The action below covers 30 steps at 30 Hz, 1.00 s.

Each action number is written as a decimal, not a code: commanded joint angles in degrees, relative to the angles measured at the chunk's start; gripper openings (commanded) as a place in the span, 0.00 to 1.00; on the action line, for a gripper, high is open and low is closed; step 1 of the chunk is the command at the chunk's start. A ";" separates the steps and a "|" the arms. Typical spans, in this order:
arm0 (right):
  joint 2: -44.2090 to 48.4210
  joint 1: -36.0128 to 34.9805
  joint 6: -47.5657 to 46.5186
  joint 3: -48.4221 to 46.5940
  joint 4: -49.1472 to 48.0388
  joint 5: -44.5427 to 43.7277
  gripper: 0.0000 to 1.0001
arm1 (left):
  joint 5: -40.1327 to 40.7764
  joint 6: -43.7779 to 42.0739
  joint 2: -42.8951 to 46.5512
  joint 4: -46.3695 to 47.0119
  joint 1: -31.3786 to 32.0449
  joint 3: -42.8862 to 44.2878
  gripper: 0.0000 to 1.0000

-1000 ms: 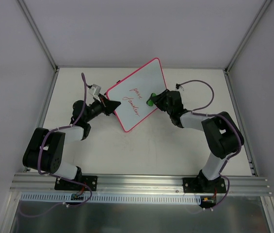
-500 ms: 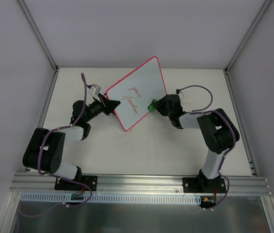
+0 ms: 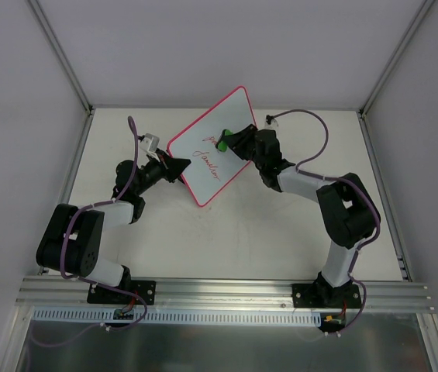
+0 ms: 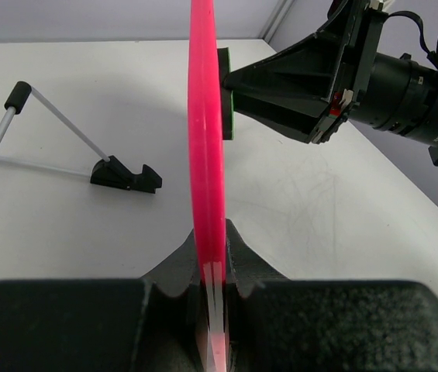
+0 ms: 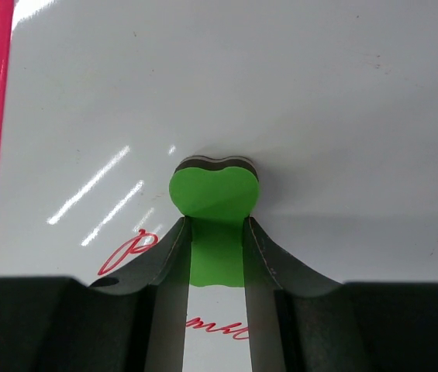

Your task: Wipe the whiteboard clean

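The whiteboard (image 3: 217, 147) is white with a pink-red rim and red handwriting, and is held tilted above the table. My left gripper (image 3: 178, 167) is shut on its lower left edge; in the left wrist view the rim (image 4: 206, 155) runs edge-on between the jaws. My right gripper (image 3: 230, 141) is shut on the green eraser (image 3: 222, 141) and presses it against the board's face over the upper line of writing. In the right wrist view the eraser (image 5: 215, 205) sits between my fingers, its dark pad against the whiteboard (image 5: 319, 101), with red writing (image 5: 129, 248) beside and below it.
A black and white folding stand (image 4: 118, 172) lies on the white table (image 3: 281, 232) behind the board in the left wrist view. The right arm's cable (image 3: 312, 124) loops above the table. Grey walls enclose the table on three sides.
My right gripper has moved the eraser from the board's right edge up and left across its face onto the upper line of writing. The board has tilted slightly. The left gripper has stayed put.
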State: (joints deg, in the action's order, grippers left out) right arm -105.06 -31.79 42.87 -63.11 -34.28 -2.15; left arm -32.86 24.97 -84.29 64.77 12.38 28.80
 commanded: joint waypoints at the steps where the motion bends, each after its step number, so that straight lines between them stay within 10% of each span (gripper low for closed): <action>1: 1.17 0.24 0.54 0.96 -3.33 0.92 0.00 | -10.56 0.43 1.85 4.58 2.38 1.09 0.00; 14: -3.22 6.83 0.02 16.53 -5.44 0.21 0.00 | -11.17 -0.01 2.38 3.34 2.38 1.70 0.00; 30: 0.73 -3.27 -6.48 -5.68 -2.46 1.54 0.00 | -11.61 0.34 1.67 3.25 2.91 1.61 0.00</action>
State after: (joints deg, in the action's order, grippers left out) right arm -107.68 -32.08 39.16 -61.69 -32.91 -2.09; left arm -31.57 23.92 -84.27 64.45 12.67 29.21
